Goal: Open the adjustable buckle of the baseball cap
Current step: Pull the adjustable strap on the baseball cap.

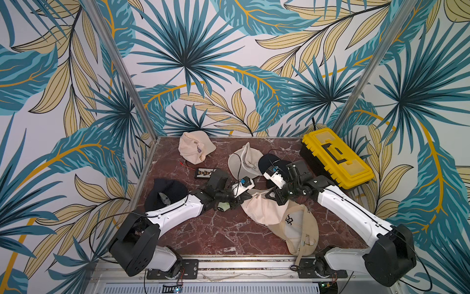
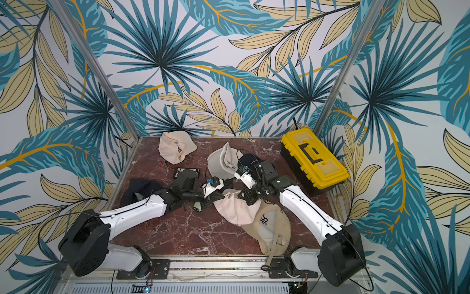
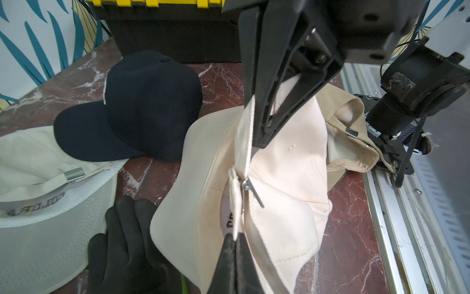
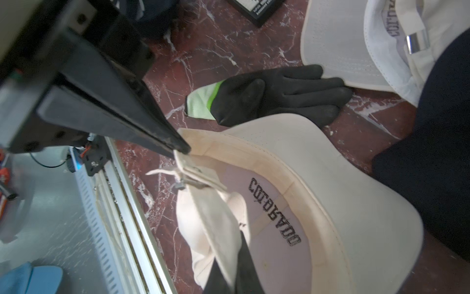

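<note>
While the cream cap (image 1: 262,211) sits mid-table w/ its inside turned up, resting partly on a tan cap (image 1: 301,229) nearer the front rail, both arms meet over its back opening. L gripper (image 3: 234,238) is fully closed, tips pinching the folded end of the strap (image 3: 248,132) just beside the metal buckle (image 3: 250,189). R gripper (image 3: 260,142) is closed as well, gripping the same strap on the buckle's other side, so the strap runs straight btwn the two claws. The buckle's flap stands tilted off the strap. A black glove (image 4: 279,99) lies on the marble table (image 1: 203,234), touching the cream cap's brim. A navy cap (image 3: 132,107) and a white cap (image 3: 45,216) lie just beyond. A yellow toolbox (image 1: 335,157) sits at the table's far right corner, well apart from the claws.
</note>
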